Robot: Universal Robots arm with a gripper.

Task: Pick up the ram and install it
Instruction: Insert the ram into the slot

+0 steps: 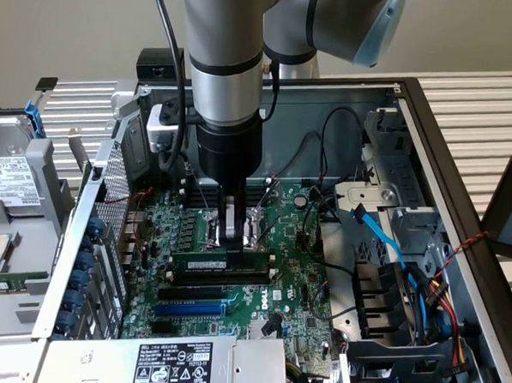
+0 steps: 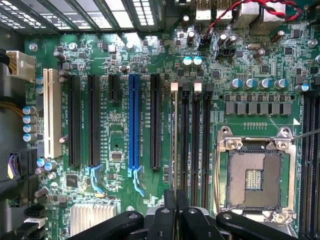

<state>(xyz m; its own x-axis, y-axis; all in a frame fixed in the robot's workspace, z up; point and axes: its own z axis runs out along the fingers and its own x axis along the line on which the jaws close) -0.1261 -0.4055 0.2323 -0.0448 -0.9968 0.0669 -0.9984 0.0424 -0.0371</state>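
The blue slot (image 2: 134,120) sits on the green motherboard (image 2: 115,145), with a long black slot (image 2: 155,120) just beside it. On its other side are a short black slot (image 2: 114,87), two long black ones, and then a white slot (image 2: 51,112). A finned silver heatsink (image 2: 92,217) lies near one end of the blue slot. The empty CPU socket (image 2: 254,177) is well apart from it. Toward the exterior view's right of the blue slot, a light blue cable (image 1: 382,241) runs down the case. Toward the exterior view's left lies a drive with a white label (image 1: 12,183).

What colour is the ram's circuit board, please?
The ram is green, clearest in the exterior view.
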